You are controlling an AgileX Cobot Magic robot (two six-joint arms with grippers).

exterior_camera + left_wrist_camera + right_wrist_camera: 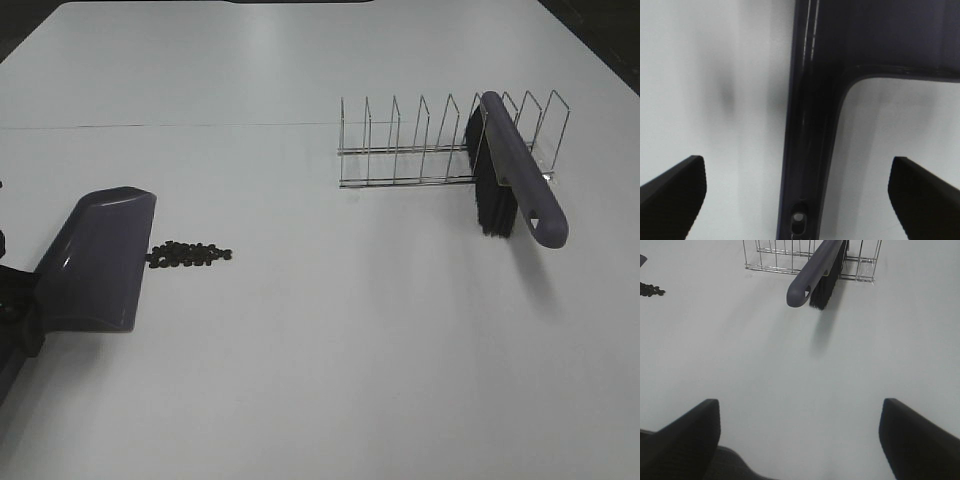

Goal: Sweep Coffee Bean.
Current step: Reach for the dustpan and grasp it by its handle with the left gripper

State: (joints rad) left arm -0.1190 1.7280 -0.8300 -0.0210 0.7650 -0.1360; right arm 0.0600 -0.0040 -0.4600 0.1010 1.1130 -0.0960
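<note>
The coffee beans (188, 255) lie in a small dark cluster on the white table, right at the front lip of a purple dustpan (95, 260). My left gripper (18, 318) is at the dustpan's handle. In the left wrist view it (800, 200) is open, and the handle (810, 150) runs between its fingers (675, 195) untouched. A purple brush (515, 175) with black bristles leans in a wire rack (420, 140). My right gripper (800, 440) is open and empty over bare table, well short of the brush (820, 267). The beans also show in the right wrist view (650, 290).
The wire rack (775, 257) stands at the back right of the table, with the brush handle sticking out toward the front. A thin seam line crosses the table behind the dustpan.
</note>
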